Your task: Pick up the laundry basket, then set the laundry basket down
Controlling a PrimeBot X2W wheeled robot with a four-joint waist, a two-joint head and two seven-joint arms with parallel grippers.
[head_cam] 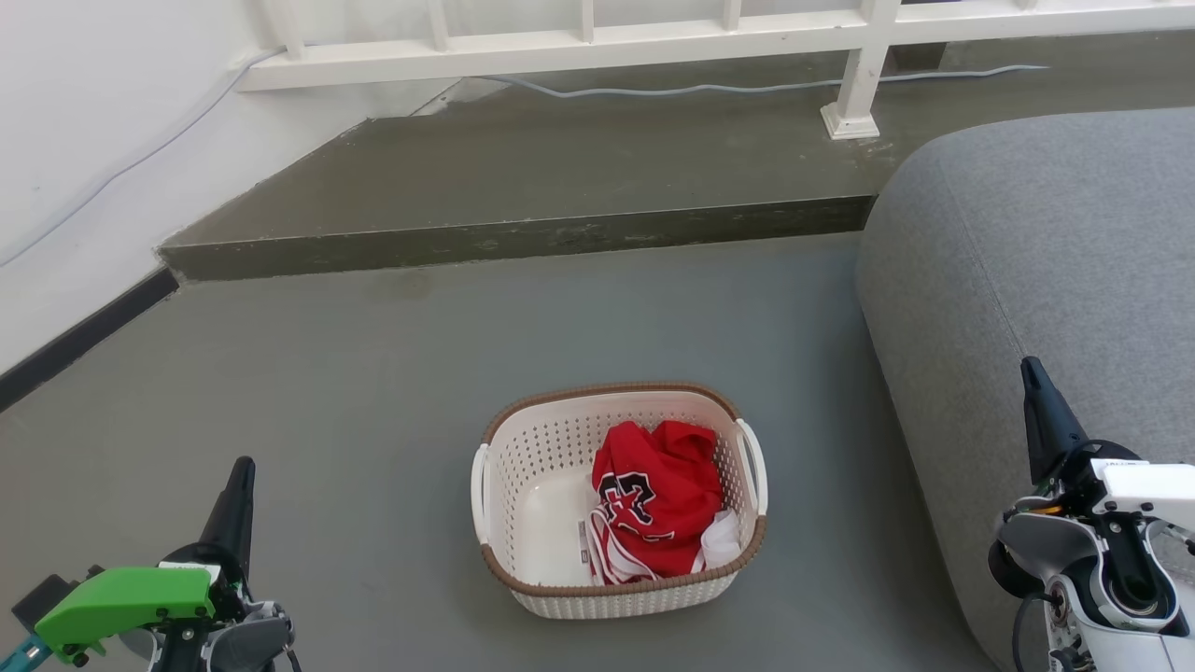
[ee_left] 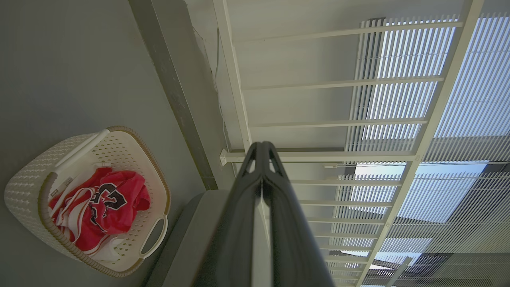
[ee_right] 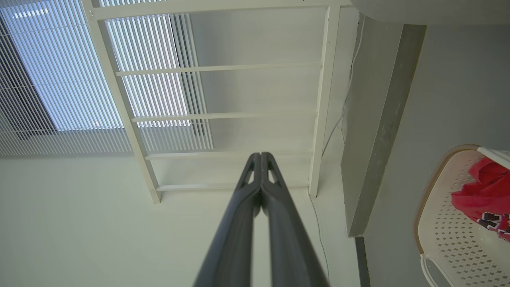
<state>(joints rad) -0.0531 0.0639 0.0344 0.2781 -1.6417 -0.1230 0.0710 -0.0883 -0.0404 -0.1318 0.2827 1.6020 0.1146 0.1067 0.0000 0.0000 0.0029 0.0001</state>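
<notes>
The laundry basket (head_cam: 541, 495) stands upright on the grey floor, cream-white and perforated, with a brown rim and a white loop handle on each side. A crumpled red jersey (head_cam: 658, 499) lies inside it. In the left wrist view the laundry basket (ee_left: 28, 187) sits at the lower left; in the right wrist view the laundry basket (ee_right: 442, 223) shows at the right edge. My left gripper (head_cam: 241, 471) is at the lower left, well clear of the basket, fingers shut on nothing. My right gripper (head_cam: 1032, 369) is at the lower right beside the sofa, also shut and empty.
A grey sofa (head_cam: 1046, 280) fills the right side, close to the basket. A raised concrete step (head_cam: 523, 238) crosses behind the basket, with a white railing (head_cam: 579, 47) and a cable on it. A white wall (head_cam: 75, 140) closes the left.
</notes>
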